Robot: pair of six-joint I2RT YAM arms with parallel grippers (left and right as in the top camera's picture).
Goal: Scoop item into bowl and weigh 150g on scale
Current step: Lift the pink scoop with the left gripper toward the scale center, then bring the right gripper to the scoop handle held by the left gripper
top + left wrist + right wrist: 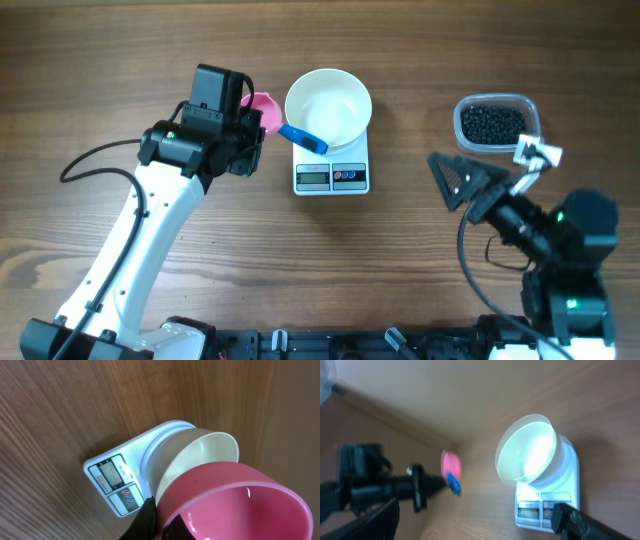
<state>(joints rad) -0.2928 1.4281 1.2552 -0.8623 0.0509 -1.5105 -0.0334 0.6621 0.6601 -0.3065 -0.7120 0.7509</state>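
The white bowl (328, 106) stands empty on the white scale (332, 176). My left gripper (250, 118) is just left of the bowl, shut on the rim of a pink scoop (263, 106). The scoop's blue handle (302, 138) reaches over the bowl's edge. In the left wrist view the pink scoop (235, 505) is empty, with my left gripper (159, 521) pinching its rim; the bowl (200, 455) and scale (112, 480) lie behind. The black item (492, 122) fills a clear tub at the right. My right gripper (458, 180) stands open below the tub, holding nothing.
The clear tub (527, 104) sits at the table's far right. In the right wrist view, my right gripper (475, 510) faces the scale (540, 510), the bowl (527, 450) and the scoop (451, 465).
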